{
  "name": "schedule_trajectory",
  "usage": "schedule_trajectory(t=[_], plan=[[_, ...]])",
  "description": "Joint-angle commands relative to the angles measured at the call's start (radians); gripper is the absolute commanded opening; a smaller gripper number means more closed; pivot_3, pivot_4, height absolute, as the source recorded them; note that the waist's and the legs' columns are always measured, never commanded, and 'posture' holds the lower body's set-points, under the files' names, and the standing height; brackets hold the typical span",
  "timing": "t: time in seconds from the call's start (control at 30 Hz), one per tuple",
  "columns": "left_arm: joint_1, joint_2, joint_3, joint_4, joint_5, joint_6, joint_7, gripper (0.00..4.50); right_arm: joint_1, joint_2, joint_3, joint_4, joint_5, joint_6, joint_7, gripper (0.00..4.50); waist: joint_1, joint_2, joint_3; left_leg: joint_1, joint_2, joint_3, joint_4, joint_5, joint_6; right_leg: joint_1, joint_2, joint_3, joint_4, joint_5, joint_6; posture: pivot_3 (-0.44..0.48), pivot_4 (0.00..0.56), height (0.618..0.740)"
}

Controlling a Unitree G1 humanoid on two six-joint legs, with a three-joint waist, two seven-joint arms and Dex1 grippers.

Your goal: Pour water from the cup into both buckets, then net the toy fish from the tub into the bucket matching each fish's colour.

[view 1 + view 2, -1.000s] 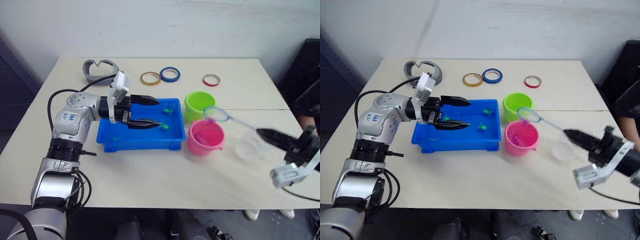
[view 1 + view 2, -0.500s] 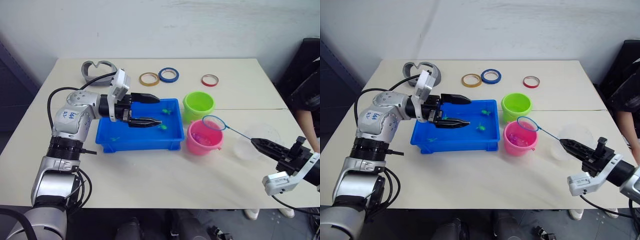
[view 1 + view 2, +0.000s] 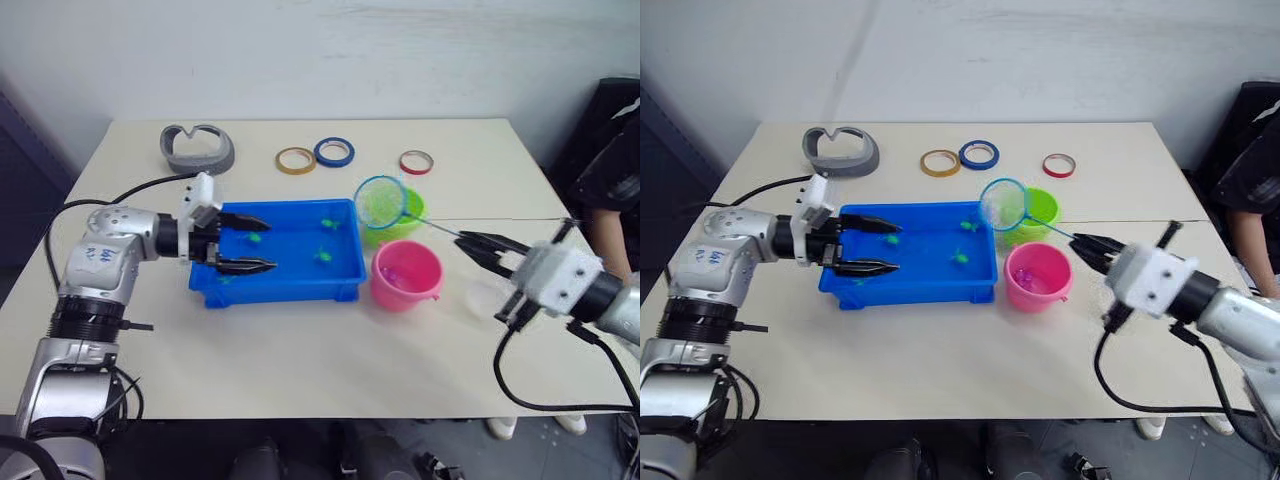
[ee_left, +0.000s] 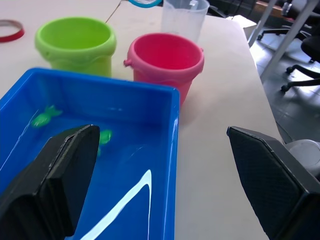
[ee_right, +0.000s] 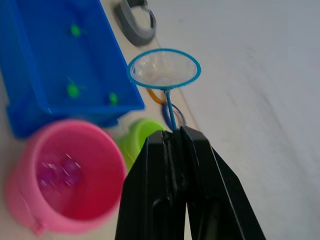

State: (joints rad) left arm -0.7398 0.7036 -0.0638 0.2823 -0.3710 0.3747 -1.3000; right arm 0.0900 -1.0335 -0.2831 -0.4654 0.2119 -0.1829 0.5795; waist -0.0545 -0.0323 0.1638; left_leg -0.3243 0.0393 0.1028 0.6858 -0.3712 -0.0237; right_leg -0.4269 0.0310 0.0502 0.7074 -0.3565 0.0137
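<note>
Swung from over the pink bucket (image 3: pixel 405 275) to centre frame, the net (image 3: pixel 381 200) hangs above the green bucket (image 3: pixel 410 212), pinched by the right fingers (image 5: pixel 172 150); left fingers (image 3: pixel 240 218) spread over the tub (image 3: pixel 283 283) — its thin handle could twist, missing the green fish (image 3: pixel 322 256).

An office or lab room: a plain pale worktop (image 3: pixel 300 350) against a bare white wall (image 3: pixel 300 50), with wheeled office chairs (image 4: pixel 305 55) on a grey floor off to one side.

left gripper (image 4: pixel 165 185) fingers spread wide over blue tub (image 4: pixel 170 165) holding green fish (image 4: pixel 44 115); green bucket (image 4: pixel 75 45), pink bucket (image 4: pixel 165 57), clear cup (image 4: pixel 184 17) beyond.
</note>
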Motion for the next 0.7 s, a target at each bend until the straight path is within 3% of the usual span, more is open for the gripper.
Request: schedule_trajectory(t=[0.03, 0.23, 0.37, 0.53, 0.7], plan=[[0.065, 0.081, 0.079, -0.066, -0.005, 0.022, 0.025, 4.47, -0.299, 0.027, 0.176, -0.074, 0.568, 0.621, -0.010, 0.00, 0.002, 0.000, 0.000, -0.001, 0.000, 0.000, 0.000, 0.000, 0.000, 0.000, 0.000, 0.000, -0.001, 0.000, 0.000, 0.000, 0.150, 0.740], [0.164, 0.123, 0.145, -0.212, -0.045, 0.087, 0.074, 4.47, -0.589, 0.113, 0.296, 0.057, 0.887, 1.069, -0.082, 0.00, 0.000, -0.001, 0.000, -0.002, 0.000, 0.000, 0.000, 0.000, 0.001, -0.001, -0.002, -0.001, -0.002, 0.000, 0.000, 0.000, 0.150, 0.740], [0.231, 0.138, 0.188, -0.314, -0.073, 0.132, 0.117, 4.47, -0.744, 0.227, 0.335, 0.216, 1.032, 1.311, -0.160, 0.00, -0.002, -0.001, 0.000, -0.012, 0.001, -0.007, 0.003, 0.000, 0.002, -0.007, -0.004, -0.008, -0.003, 0.000, 0.000, 0.000, 0.150, 0.740], [0.290, 0.148, 0.230, -0.393, -0.097, 0.172, 0.174, 4.47, -0.827, 0.394, 0.338, 0.426, 1.048, 1.513, -0.275, 0.00, -0.002, -0.001, 0.000, -0.014, 0.001, -0.009, 0.003, -0.001, 0.002, -0.007, -0.004, -0.010, -0.004, 0.000, 0.000, 0.000, 0.150, 0.740], [0.311, 0.154, 0.244, -0.421, -0.107, 0.186, 0.198, 4.47, -0.852, 0.479, 0.278, 0.493, 1.032, 1.604, -0.335, 0.00, -0.002, 0.000, 0.000, -0.020, 0.001, -0.010, 0.003, 0.000, 0.002, -0.012, -0.005, -0.012, -0.006, 0.000, 0.000, 0.000, 0.150, 0.740]])
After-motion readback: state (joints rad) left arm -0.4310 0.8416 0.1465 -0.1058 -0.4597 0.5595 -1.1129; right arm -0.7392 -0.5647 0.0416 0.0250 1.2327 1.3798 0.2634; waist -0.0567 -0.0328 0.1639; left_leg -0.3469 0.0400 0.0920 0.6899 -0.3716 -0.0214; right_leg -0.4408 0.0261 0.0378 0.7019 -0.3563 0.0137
